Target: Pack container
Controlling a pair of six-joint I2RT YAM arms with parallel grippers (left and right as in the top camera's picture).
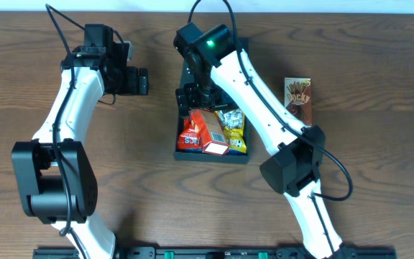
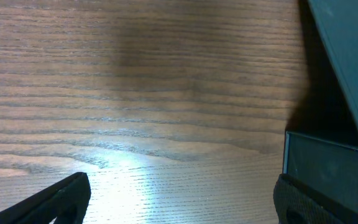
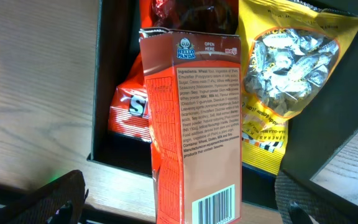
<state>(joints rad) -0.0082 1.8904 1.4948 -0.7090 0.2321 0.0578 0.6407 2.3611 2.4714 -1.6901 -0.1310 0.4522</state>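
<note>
The matte dark teal-black square cardboard box sits mid-bench, and its front edge is about level with the right arm's elbow. Packed inside:
- a shiny red snack bag on the left
- an orange-red Hello Panda carton in the middle
- a yellow bag of wrapped sweets on the right

The right jaws hang just over the box's far end, spread wide. In the wrist view the carton is between the black fingertips, touching neither. The left jaws are wide too and hold nothing, low over the brown wood-grain bench just left of the box. A brown Pocky box lies flat on the bench on the right, apart from the box.
</note>
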